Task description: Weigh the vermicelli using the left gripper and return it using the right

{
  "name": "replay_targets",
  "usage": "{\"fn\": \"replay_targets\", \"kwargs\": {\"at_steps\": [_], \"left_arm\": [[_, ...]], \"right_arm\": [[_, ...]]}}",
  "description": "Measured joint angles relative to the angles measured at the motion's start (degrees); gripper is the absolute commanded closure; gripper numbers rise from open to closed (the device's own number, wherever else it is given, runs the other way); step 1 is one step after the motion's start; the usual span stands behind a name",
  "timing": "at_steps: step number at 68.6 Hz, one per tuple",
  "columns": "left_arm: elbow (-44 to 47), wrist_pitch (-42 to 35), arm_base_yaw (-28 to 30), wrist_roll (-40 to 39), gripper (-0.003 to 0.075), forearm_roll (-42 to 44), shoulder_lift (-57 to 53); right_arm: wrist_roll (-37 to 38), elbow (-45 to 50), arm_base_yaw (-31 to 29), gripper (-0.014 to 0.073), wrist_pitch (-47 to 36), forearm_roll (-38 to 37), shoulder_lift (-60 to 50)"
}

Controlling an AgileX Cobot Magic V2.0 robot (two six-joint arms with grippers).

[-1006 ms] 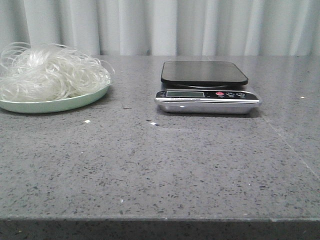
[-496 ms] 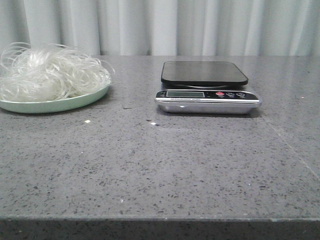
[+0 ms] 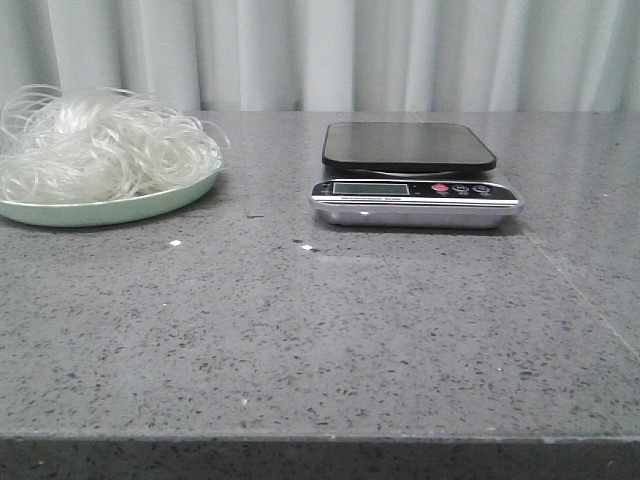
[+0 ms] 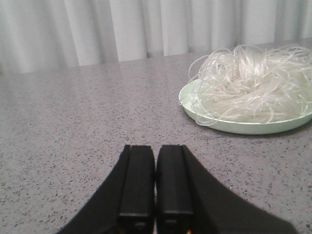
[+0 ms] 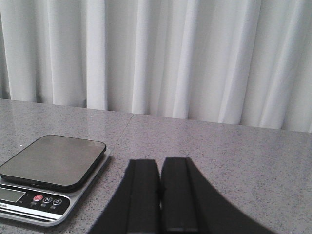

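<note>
Nothing has moved in the front view over the last second: the vermicelli (image 3: 100, 145) sits as it did, heaped on the pale green plate (image 3: 150, 204) at the far left of the bench (image 3: 320, 330), and the scale (image 3: 412, 176) stands well apart to its right with its black platform bare. Neither arm shows in that view. My left claw (image 4: 155, 183) hangs low over the bench with its two fingers pressed together, holding nothing, the plate ahead and off to one side. My right claw (image 5: 160, 192) is likewise closed on nothing, the scale near it.

I judge the first step is the pick-up. I want to open the left claw wide before I reach the heap, come down over its middle and close deep into the strands (a shallow pinch would likely lift only a few loops). I would lift slowly, watching for trailing strands that could drag the plate.
</note>
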Motion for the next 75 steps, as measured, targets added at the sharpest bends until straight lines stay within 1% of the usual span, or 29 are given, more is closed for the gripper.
{"fn": "replay_targets", "kwargs": {"at_steps": [59, 65, 75], "left_arm": [[0.0, 0.0, 0.0, 0.0, 0.0583, 0.0, 0.0], [0.0, 0.0, 0.0, 0.0, 0.0583, 0.0, 0.0], [0.0, 0.0, 0.0, 0.0, 0.0583, 0.0, 0.0]], "right_arm": [[0.0, 0.1, -0.1, 0.0443, 0.0, 0.0, 0.0], [0.0, 0.8, -0.4, 0.0443, -0.3, 0.0, -0.1], [0.0, 4.9, -2.2, 0.0443, -1.2, 0.1, -0.3]]}}
